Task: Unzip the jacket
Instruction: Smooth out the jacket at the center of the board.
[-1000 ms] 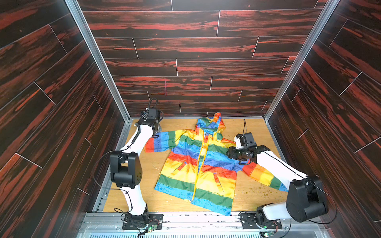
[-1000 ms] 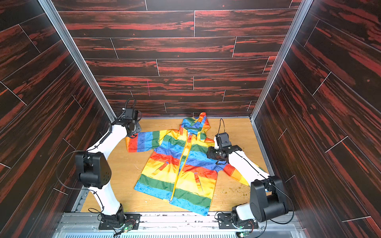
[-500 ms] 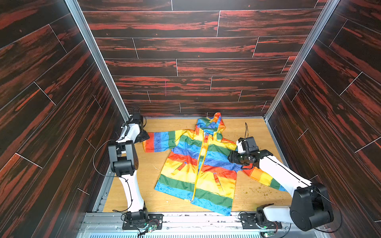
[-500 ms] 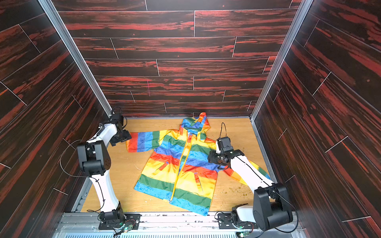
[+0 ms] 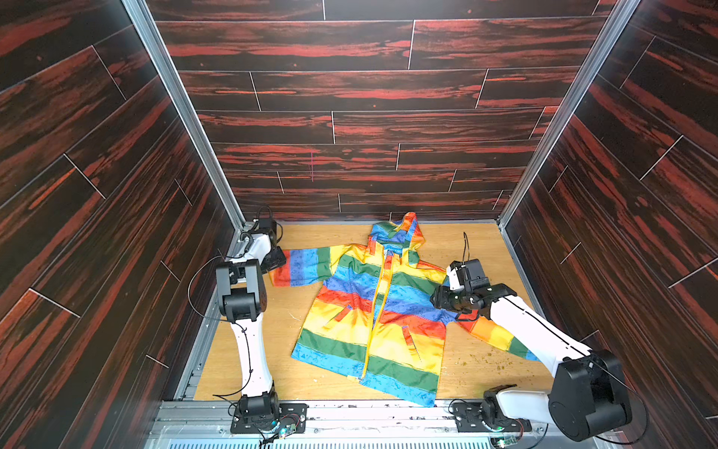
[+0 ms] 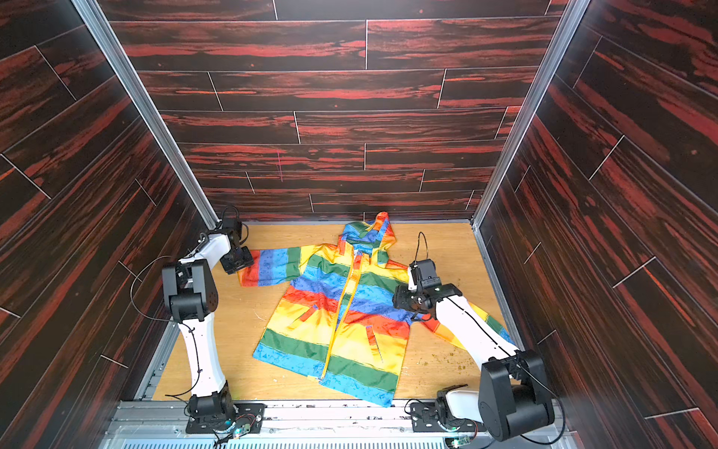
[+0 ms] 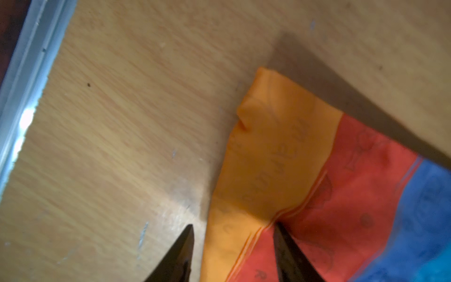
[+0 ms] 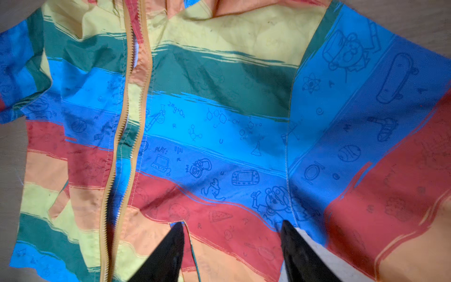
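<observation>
A light wooden tabletop carries the rainbow-striped jacket, spread flat, front up, sleeves out; small greenish crumbs lie scattered near one sleeve.

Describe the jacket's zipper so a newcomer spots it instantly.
On the light wooden tabletop lies a shiny rainbow-striped hooded jacket, spread flat. Its yellow zipper runs from hood to hem down the middle, the only yellow line crossing every horizontal stripe.

Jacket flat on table, hood rearward; left pincer at one cuff, right pincer above opposite armpit.
</observation>
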You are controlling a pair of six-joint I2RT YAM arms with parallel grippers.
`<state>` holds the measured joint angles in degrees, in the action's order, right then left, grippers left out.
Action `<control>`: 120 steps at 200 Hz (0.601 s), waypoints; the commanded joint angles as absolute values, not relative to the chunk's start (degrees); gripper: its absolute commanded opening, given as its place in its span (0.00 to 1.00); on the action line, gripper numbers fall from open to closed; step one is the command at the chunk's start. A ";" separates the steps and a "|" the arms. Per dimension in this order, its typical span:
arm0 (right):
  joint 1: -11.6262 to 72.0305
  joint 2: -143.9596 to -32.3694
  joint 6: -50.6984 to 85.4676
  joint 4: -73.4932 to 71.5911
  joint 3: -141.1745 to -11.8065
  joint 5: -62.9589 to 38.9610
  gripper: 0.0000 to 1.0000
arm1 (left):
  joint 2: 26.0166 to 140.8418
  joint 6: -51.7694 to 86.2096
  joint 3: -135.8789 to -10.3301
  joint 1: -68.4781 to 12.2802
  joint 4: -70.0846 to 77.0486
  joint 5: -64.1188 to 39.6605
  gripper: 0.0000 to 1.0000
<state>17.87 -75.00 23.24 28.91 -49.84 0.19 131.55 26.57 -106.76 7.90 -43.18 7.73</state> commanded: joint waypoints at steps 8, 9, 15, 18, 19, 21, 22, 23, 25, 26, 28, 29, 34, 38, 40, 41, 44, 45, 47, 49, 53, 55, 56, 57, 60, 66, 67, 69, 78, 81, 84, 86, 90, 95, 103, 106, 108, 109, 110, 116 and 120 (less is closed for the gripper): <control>17.93 -72.87 22.41 30.89 -49.39 0.79 0.63 | 132.09 29.59 -107.74 7.91 -40.84 6.56 0.42; 17.93 -72.82 22.41 30.91 -49.39 0.75 0.63 | 132.05 29.65 -107.70 7.91 -40.68 6.57 0.41; 17.93 -72.77 22.33 31.02 -49.39 0.88 0.63 | 131.95 29.95 -107.37 7.92 -40.12 6.53 0.37; 17.93 -72.64 22.31 31.10 -49.39 0.88 0.63 | 131.88 30.10 -107.20 7.91 -39.94 6.58 0.35; 17.93 -72.62 22.32 31.11 -49.39 0.92 0.63 | 131.86 30.12 -107.13 7.91 -39.79 6.59 0.34; 17.93 -72.54 22.32 31.16 -49.35 0.96 0.63 | 131.78 30.18 -106.89 7.93 -39.50 6.59 0.32; 17.93 -72.52 22.32 31.18 -49.37 0.96 0.63 | 131.72 30.21 -106.75 7.92 -39.31 6.46 0.31; 17.93 -72.52 22.32 31.19 -49.34 1.01 0.63 | 131.69 30.27 -106.64 7.92 -39.08 6.39 0.30; 17.93 -72.45 22.32 31.26 -49.31 1.04 0.63 | 131.54 30.31 -106.33 7.91 -38.58 6.26 0.29; 17.93 -72.39 22.32 31.28 -49.31 1.05 0.63 | 131.42 30.27 -106.16 7.91 -38.45 6.07 0.28; 17.93 -72.35 22.32 31.33 -49.31 1.10 0.63 | 131.29 30.24 -105.82 7.95 -37.89 5.87 0.26; 17.93 -72.30 22.28 31.35 -49.31 1.08 0.62 | 131.21 30.24 -105.64 7.93 -37.62 5.75 0.26; 17.93 -72.18 22.22 31.44 -49.31 1.20 0.62 | 130.92 30.41 -104.81 7.91 -36.61 5.40 0.23; 17.93 -72.09 22.26 31.49 -49.29 1.23 0.62 | 130.64 30.66 -104.42 7.91 -36.20 5.53 0.22; 17.93 -72.05 22.29 31.56 -49.30 1.23 0.62 | 130.53 30.67 -104.24 7.91 -36.14 5.62 0.22; 17.93 -71.97 22.26 31.60 -49.30 1.23 0.62 | 130.48 30.72 -104.19 7.91 -36.13 5.71 0.21; 17.93 -71.90 22.22 31.75 -49.31 1.31 0.62 | 130.41 30.83 -103.99 7.91 -36.12 5.88 0.20; 17.93 -71.90 22.18 31.78 -49.31 1.31 0.62 | 130.33 30.84 -103.89 7.91 -36.12 6.01 0.20; 17.93 -71.83 22.16 31.85 -49.31 1.36 0.62 | 130.25 30.96 -103.80 7.91 -36.12 6.23 0.19; 17.93 -71.77 22.15 31.89 -49.31 1.37 0.62 | 130.08 30.94 -103.67 7.91 -36.01 6.35 0.19; 17.93 -71.64 22.15 31.99 -49.31 1.40 0.62 | 129.74 30.98 -103.20 7.92 -35.99 6.48 0.19; 17.93 -71.57 22.15 32.03 -49.31 1.40 0.62 | 129.51 30.99 -103.06 7.91 -36.00 6.50 0.20; 17.93 -71.56 22.15 32.06 -49.31 1.41 0.62 | 129.44 30.97 -102.94 7.96 -35.93 6.50 0.20; 17.93 -71.51 22.15 32.07 -49.31 1.32 0.62 | 129.36 30.95 -102.84 7.98 -35.89 6.46 0.21; 17.93 -71.42 22.08 32.12 -49.30 1.32 0.62 | 129.13 30.93 -102.57 7.94 -35.93 6.50 0.24; 17.93 -71.41 22.07 32.30 -49.31 1.30 0.62 | 128.38 30.70 -102.10 7.93 -36.14 6.64 0.36; 17.93 -71.34 22.07 32.32 -49.31 1.31 0.62 | 128.26 30.69 -101.94 7.92 -36.13 6.75 0.39; 17.93 -71.30 22.06 32.38 -49.31 1.32 0.62 | 127.95 30.50 -101.73 7.91 -36.15 6.81 0.44; 17.93 -71.24 21.89 32.42 -49.31 1.29 0.63 | 126.65 29.89 -100.69 7.91 -36.10 7.75 0.59; 17.93 -71.26 21.88 32.43 -49.31 1.20 0.63 | 126.09 29.54 -100.38 7.91 -36.09 8.18 0.63; 17.93 -71.20 21.83 32.43 -49.31 1.23 0.63 | 125.59 29.18 -100.04 7.91 -36.21 8.67 0.67; 17.93 -71.19 21.81 32.41 -49.31 1.16 0.63 | 125.27 28.89 -99.81 7.91 -36.14 9.04 0.70; 17.93 -71.27 21.73 32.43 -49.37 1.10 0.63 | 124.65 28.45 -99.41 7.91 -36.04 9.76 0.74; 17.93 -71.39 21.67 32.51 -49.39 1.07 0.63 | 123.99 27.76 -98.84 7.92 -35.83 10.43 0.79; 17.93 -71.50 21.62 32.52 -49.48 1.14 0.64 | 123.16 26.67 -98.33 8.06 -35.61 10.70 0.87; 17.93 -71.54 21.62 32.52 -49.48 1.16 0.64 | 122.99 26.25 -98.28 8.01 -35.66 10.62 0.97; 17.89 -71.56 21.67 32.52 -49.48 1.26 0.64 | 122.90 25.99 -98.27 8.07 -35.68 10.57 0.99; 17.91 -71.55 21.64 32.48 -49.48 1.29 0.64 | 122.89 25.87 -98.26 8.08 -35.59 10.47 1.00; 17.92 -71.64 21.63 32.45 -49.48 1.30 0.64 | 122.83 25.77 -98.31 8.12 -35.64 10.38 1.00; 17.93 -71.63 21.68 32.43 -49.48 1.30 0.64 | 122.77 25.08 -98.35 8.16 -35.56 9.49 1.00; 17.93 -71.67 21.71 32.39 -49.48 1.25 0.65 | 122.89 24.70 -98.47 8.15 -35.43 8.68 1.00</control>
